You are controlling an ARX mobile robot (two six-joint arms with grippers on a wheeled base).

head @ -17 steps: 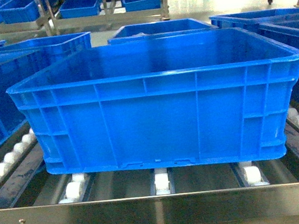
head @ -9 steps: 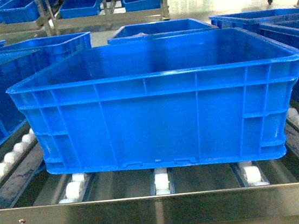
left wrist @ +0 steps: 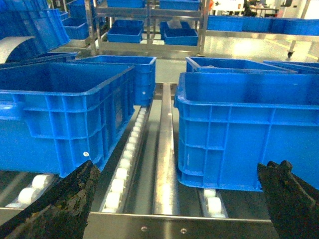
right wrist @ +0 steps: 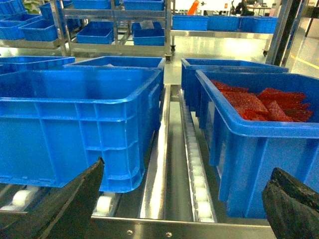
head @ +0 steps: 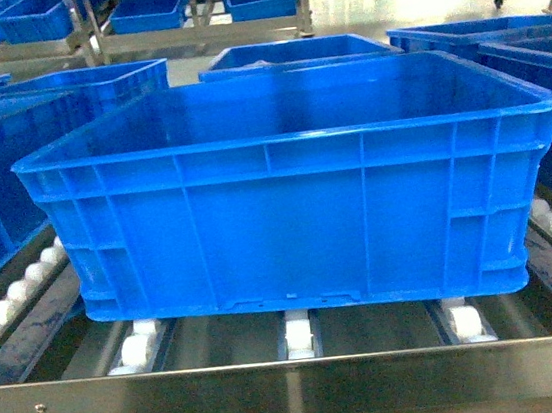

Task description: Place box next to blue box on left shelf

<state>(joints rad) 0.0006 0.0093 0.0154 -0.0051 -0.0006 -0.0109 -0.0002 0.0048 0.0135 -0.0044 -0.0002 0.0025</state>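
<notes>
Nothing has moved since a second ago: the box (head: 290,195) sits just where it did, square on the rollers (head: 299,335) behind the front rail (head: 298,385) of the shelf (left wrist: 164,149).

Taking the box as my landmark: to its left, across one roller track, stands the neighbouring blue box (left wrist: 60,114); to its right, across another track, a crate (right wrist: 259,149) holding red packets (right wrist: 259,104). Behind it are more blue crates on the same rack.

Both my grippers hang in front of the box, short of the rail. The left gripper (left wrist: 174,199) has its fingers spread wide, one toward the neighbour's near corner and one below the box's front left corner, touching nothing. The right gripper (right wrist: 184,204) is likewise spread, empty, off the box's right corner.

I judge the placing itself done: the box rests on the shelf beside the blue one, and I have let go. What remains is to draw both arms straight back, clear of the rail. Whether the box is seated fully on all rollers I cannot quite tell, since its base hides them.
</notes>
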